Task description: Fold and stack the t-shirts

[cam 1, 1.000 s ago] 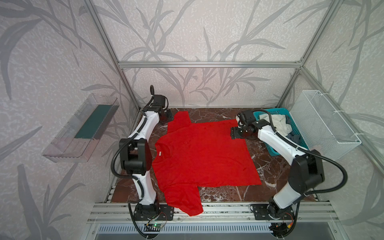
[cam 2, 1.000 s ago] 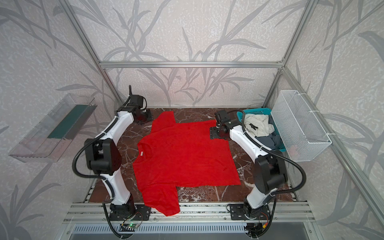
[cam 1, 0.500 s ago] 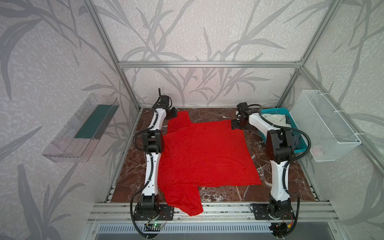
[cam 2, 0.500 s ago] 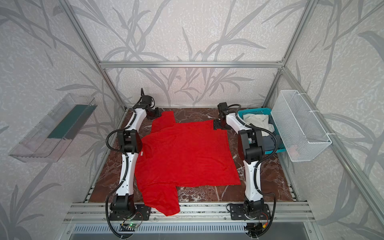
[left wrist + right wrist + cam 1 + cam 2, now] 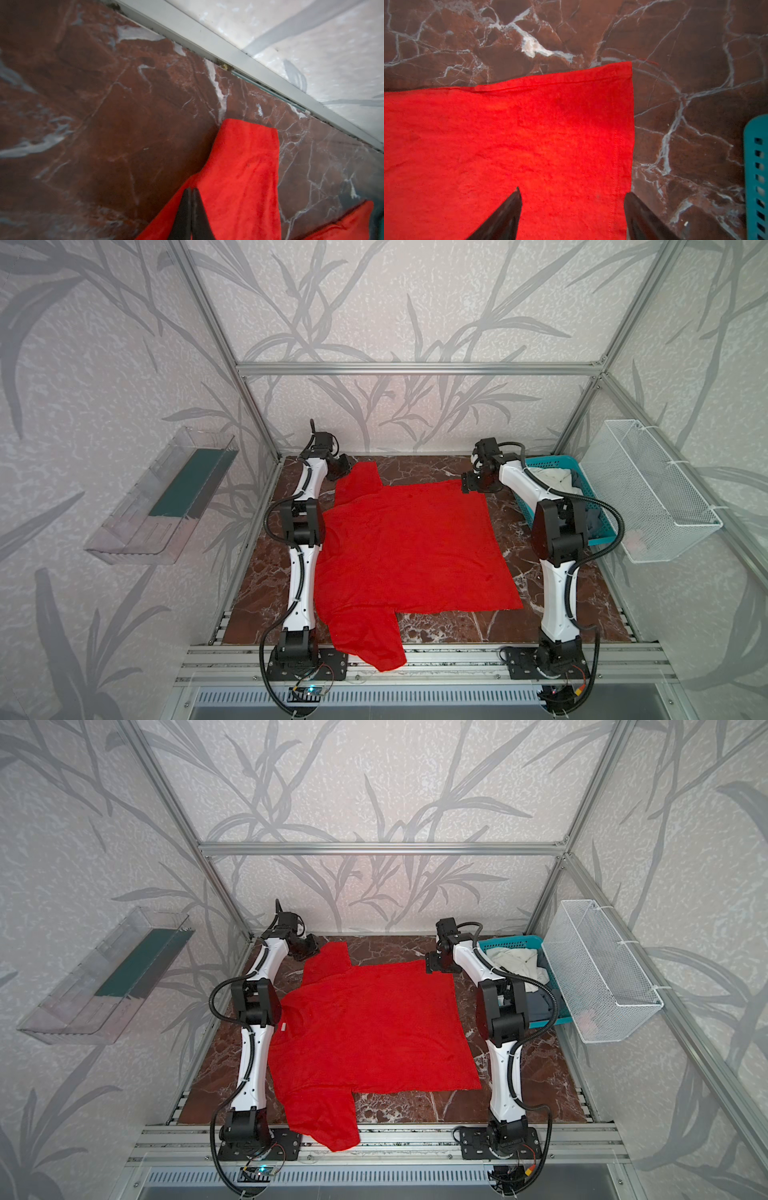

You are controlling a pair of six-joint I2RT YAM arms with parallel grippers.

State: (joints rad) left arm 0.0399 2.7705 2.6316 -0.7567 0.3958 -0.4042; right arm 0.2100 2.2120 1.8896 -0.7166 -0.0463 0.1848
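Red t-shirt (image 5: 407,547) is spread flat on the tabletop (image 5: 415,468), and its long axis runs across both top views: collar toward the left arm, hem toward the right arm. One sleeve points at the back wall, the other droops over the near edge. Left gripper (image 5: 191,192), jaws pressed together, sits right at that far sleeve's edge; pinching cloth or not, can't tell. Right gripper (image 5: 572,193) hovers over the far hem corner, jaws wide apart.

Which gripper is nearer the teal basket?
Right. Right gripper is over the red shirt corner beside the basket; left gripper is far across, at the sleeve.
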